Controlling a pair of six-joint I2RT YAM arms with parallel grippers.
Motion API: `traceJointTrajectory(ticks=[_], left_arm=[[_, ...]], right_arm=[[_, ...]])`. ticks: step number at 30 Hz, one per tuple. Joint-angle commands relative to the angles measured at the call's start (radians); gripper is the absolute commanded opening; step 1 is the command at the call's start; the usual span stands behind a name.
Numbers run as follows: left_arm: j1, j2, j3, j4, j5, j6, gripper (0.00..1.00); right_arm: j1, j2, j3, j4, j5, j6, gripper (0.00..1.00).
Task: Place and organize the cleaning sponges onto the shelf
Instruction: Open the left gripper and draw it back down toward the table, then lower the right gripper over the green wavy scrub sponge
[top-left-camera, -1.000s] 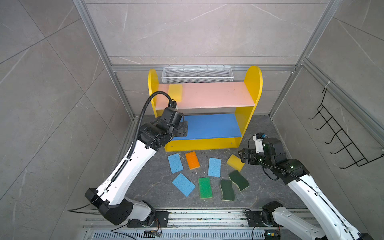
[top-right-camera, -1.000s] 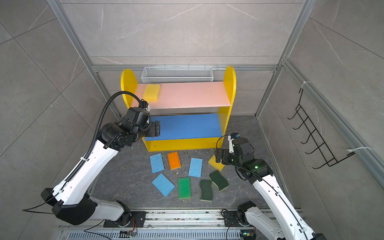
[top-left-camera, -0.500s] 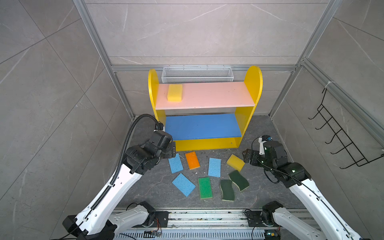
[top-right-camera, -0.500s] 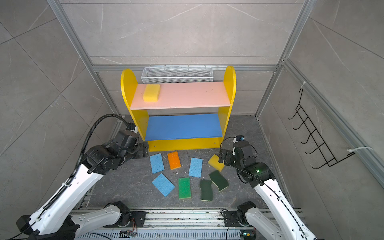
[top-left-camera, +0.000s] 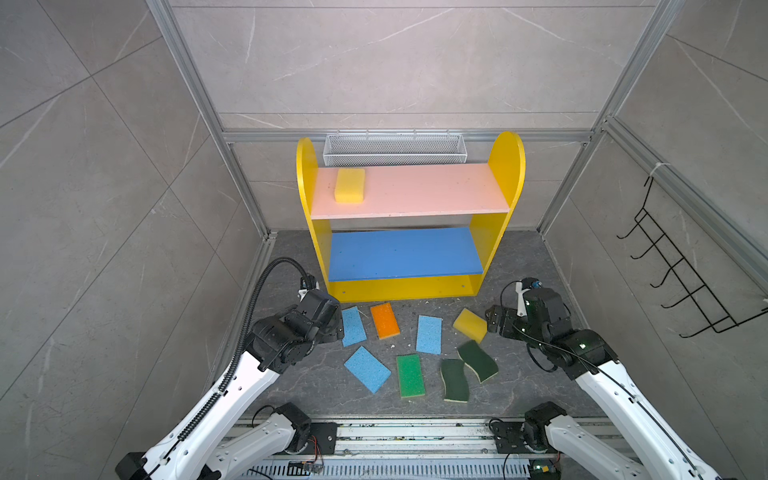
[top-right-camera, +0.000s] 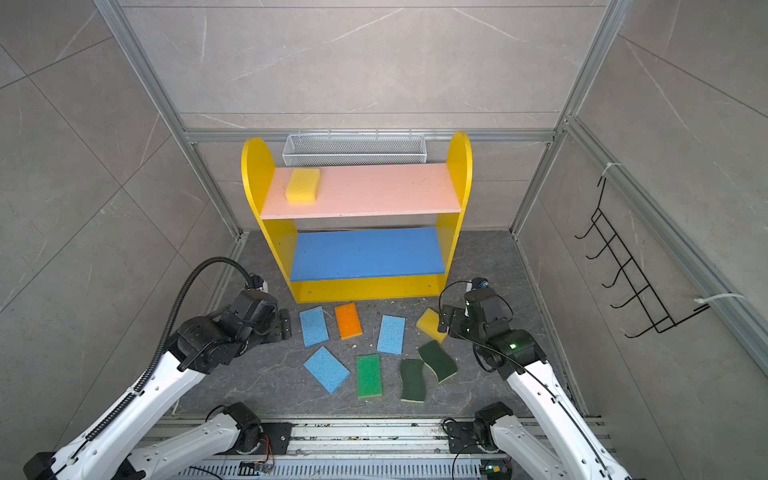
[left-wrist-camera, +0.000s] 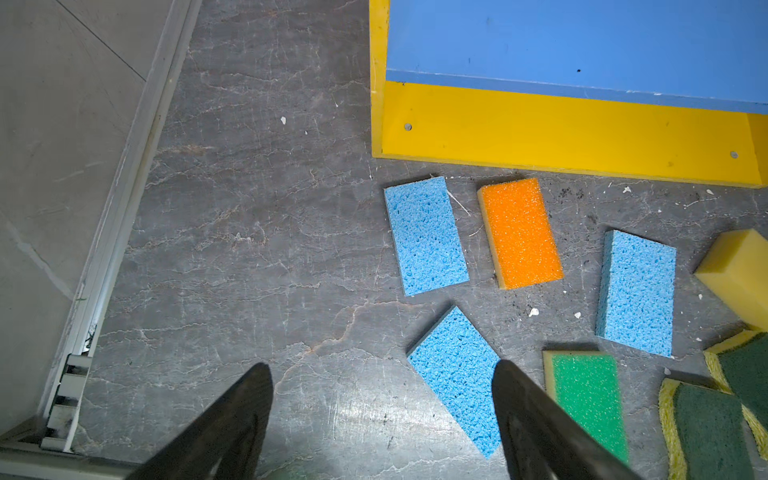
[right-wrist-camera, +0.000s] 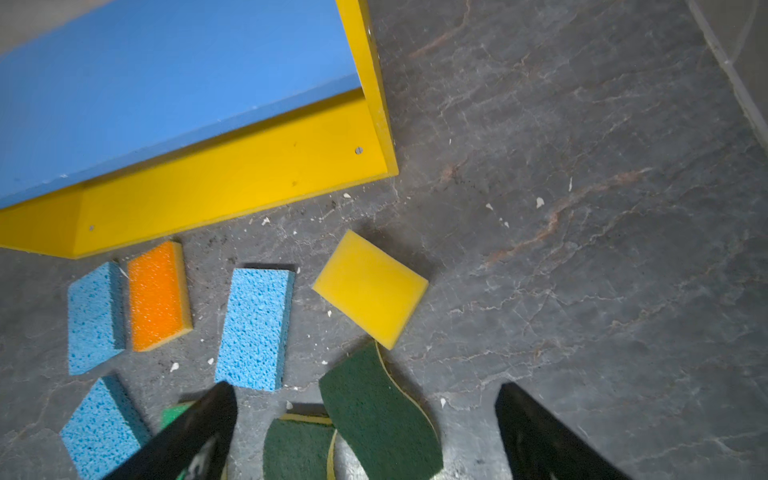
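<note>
The yellow shelf (top-left-camera: 507, 167) stands at the back, with one thick yellow sponge (top-left-camera: 349, 185) on the left of its pink upper board. The other cleaning sponges lie on the floor in front: three light blue (top-left-camera: 353, 326) (top-left-camera: 429, 334) (top-left-camera: 367, 369), an orange (top-left-camera: 385, 320), a bright green (top-left-camera: 410, 375), a second yellow (top-left-camera: 470, 325) and two dark green scourers (top-left-camera: 454, 380) (top-left-camera: 477, 360). My left gripper (top-left-camera: 335, 327) hangs open and empty just left of the leftmost blue sponge (left-wrist-camera: 424, 235). My right gripper (top-left-camera: 493, 324) is open, right beside the yellow sponge (right-wrist-camera: 370, 289), over a scourer (right-wrist-camera: 376, 415).
A white wire mesh basket (top-left-camera: 395, 149) hangs on the back wall behind the shelf. A black wire hook rack (top-left-camera: 681, 274) is fixed to the right wall. Grey walls close in the dark stone floor (top-left-camera: 519, 257) on three sides, with a rail (top-left-camera: 415, 432) along the front.
My left arm has come down from the shelf's upper board to the floor, leaving the yellow sponge up there. The right gripper has dropped a little beside the floor's yellow sponge.
</note>
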Motion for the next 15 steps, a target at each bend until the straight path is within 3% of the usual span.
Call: traceJointTrajectory(ticks=[1,15], left_arm=[[0.000,-0.023,-0.011,0.028,0.010,-0.029,0.86],[0.000,-0.073,-0.093,0.043,0.050,-0.061,0.86]], right_arm=[[0.006,0.021,0.001,-0.055,-0.019,-0.003,0.98],[0.005,0.022,-0.115,-0.140,-0.100,0.106,0.99]])
